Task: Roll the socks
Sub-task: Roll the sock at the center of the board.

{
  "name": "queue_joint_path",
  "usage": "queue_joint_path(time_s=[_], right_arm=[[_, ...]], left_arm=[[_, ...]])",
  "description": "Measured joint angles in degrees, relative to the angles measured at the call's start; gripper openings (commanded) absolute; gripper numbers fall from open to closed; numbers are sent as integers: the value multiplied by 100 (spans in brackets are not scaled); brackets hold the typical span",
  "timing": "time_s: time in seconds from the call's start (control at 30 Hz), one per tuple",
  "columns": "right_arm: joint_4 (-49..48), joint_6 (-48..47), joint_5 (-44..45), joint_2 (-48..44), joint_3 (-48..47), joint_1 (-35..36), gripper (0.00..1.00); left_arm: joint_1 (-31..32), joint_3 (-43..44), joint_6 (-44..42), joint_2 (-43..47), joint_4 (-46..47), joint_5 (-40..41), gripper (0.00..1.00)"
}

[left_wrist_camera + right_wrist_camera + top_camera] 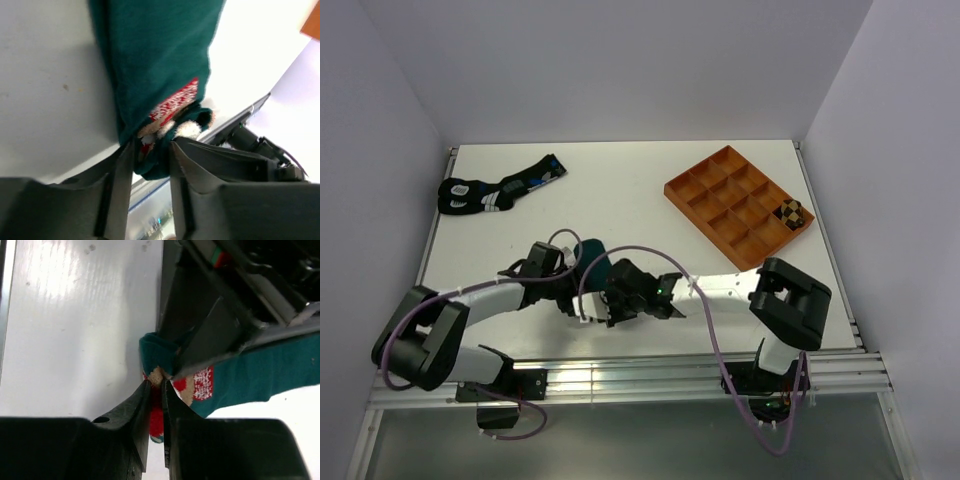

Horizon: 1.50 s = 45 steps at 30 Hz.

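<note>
The dark teal-green sock (pixel 591 254) lies near the table's front middle, mostly hidden under both arms. In the left wrist view the teal sock (pixel 155 60) shows its red-and-white figure, and my left gripper (pixel 148 161) is opening around its bunched end. In the right wrist view my right gripper (pixel 156 396) is shut on the red part of the same sock (pixel 260 375), right beside the left gripper's fingers (pixel 210 335). The brown-and-black checkered sock (pixel 792 212) sits bundled in a right-hand compartment of the orange tray (pixel 720 160). From above, the left gripper (pixel 584 298) and the right gripper (pixel 616 306) meet.
A black sock pair with blue and white marks (pixel 495 190) lies at the far left. The orange tray has several compartments and stands at the back right. The table's metal front rail (pixel 650 375) runs just in front of the grippers.
</note>
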State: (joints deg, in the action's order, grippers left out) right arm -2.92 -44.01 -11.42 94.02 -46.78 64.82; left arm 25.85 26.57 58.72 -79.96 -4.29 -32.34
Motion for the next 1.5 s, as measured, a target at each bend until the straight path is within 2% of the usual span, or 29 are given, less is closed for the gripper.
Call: queue_joint_path(time_s=[0.23, 0.47, 0.7, 0.93, 1.27, 1.5], right_arm=[[1740, 114, -1134, 680, -1364, -555, 12], [3388, -61, -2398, 1692, -2638, -780, 12], [5112, -295, -3497, 2754, -4079, -1307, 12], [6212, -258, -3882, 3434, -4905, -1718, 12], [7849, -129, -4297, 4883, -6911, -1779, 12], [8052, -160, -4505, 5069, -7084, -1858, 13]], left_arm=[[24, -186, 66, 1335, 201, 824, 42], [39, -1598, 363, 3292, 654, 1961, 41], [136, -2288, 586, 4437, 990, 2575, 41], [297, -2371, 487, 3943, 1849, 2806, 39], [1563, -2376, -411, 3303, 3132, 3340, 38], [1825, -2376, -911, 2605, 3851, 3523, 38]])
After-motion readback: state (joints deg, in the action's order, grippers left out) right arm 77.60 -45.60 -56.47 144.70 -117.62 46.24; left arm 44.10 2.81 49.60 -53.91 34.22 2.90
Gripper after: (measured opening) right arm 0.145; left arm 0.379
